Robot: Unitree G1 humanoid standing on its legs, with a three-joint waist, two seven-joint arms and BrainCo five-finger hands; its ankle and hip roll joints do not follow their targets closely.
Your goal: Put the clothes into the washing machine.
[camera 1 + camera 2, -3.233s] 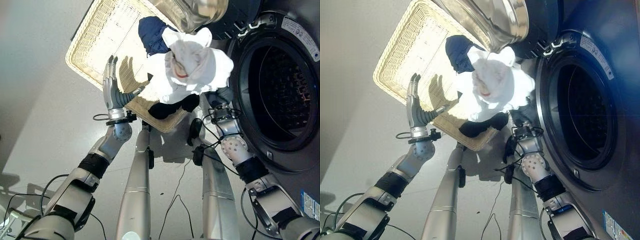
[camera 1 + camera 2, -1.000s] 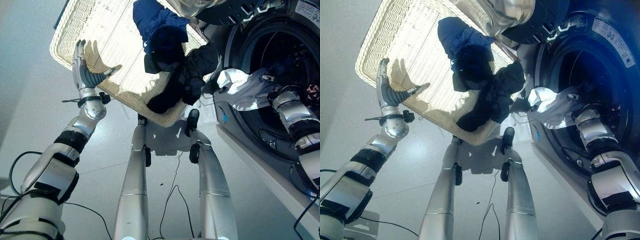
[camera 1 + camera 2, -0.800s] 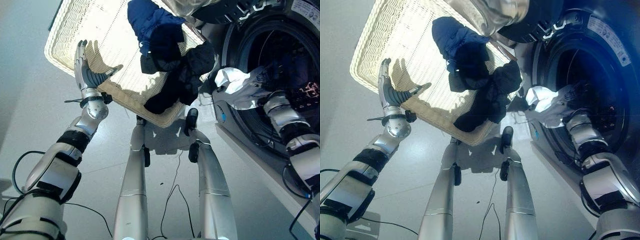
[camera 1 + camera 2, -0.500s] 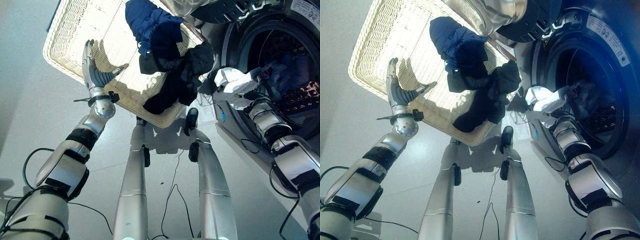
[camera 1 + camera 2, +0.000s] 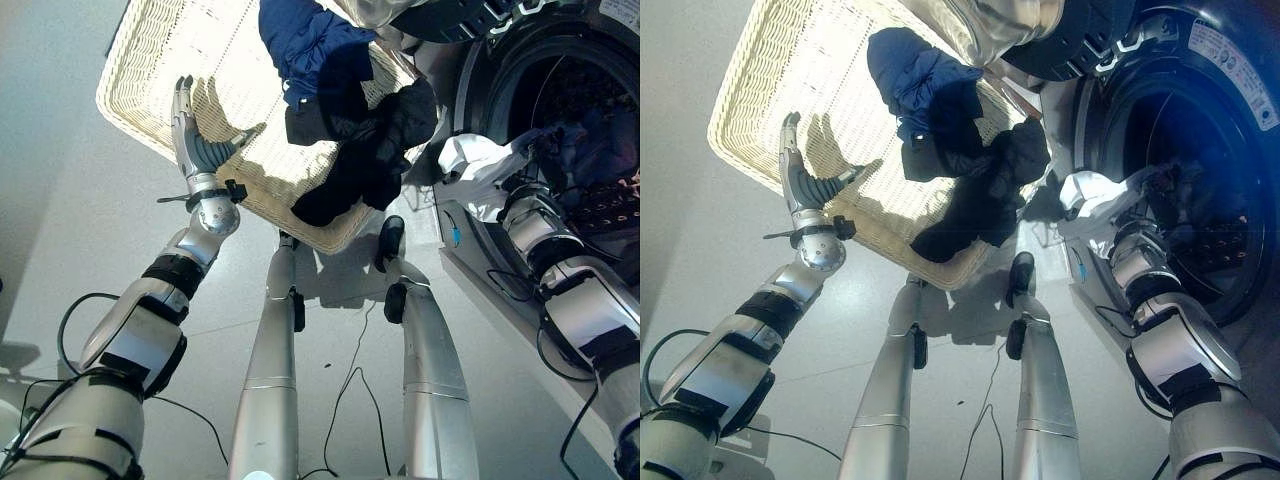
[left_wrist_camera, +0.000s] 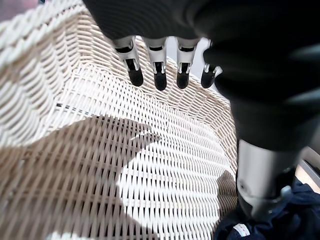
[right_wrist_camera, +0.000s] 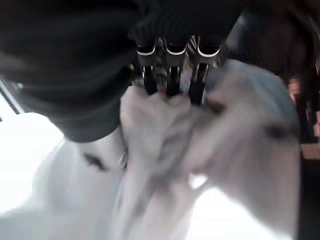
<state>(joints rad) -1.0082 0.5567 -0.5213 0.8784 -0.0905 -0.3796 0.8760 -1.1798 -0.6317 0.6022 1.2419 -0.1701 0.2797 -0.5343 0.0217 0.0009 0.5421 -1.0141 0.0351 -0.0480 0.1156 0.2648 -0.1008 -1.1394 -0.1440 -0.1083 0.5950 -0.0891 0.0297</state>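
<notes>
A white garment (image 5: 470, 165) hangs over the lower rim of the washing machine's round opening (image 5: 590, 110). My right hand (image 7: 170, 82) is closing on it, fingers still partly spread at the white cloth (image 7: 170, 160), right at the opening. A navy garment (image 5: 310, 40) and a heap of black clothes (image 5: 370, 150) lie in the cream wicker basket (image 5: 160, 60) on the floor to the left of the machine. My left hand (image 5: 198, 148) is held open above the basket's near side, fingers (image 6: 159, 75) straight over bare wicker (image 6: 100, 165), touching no clothes.
The washer's glass door (image 5: 1010, 25) stands swung open above the basket's far corner. Grey floor (image 5: 60, 230) lies to the left of the basket and in front of the machine.
My right hand has carried the white garment from above the basket across to the washer's opening. The left hand has stayed open over the basket. The camera shifted slightly.
</notes>
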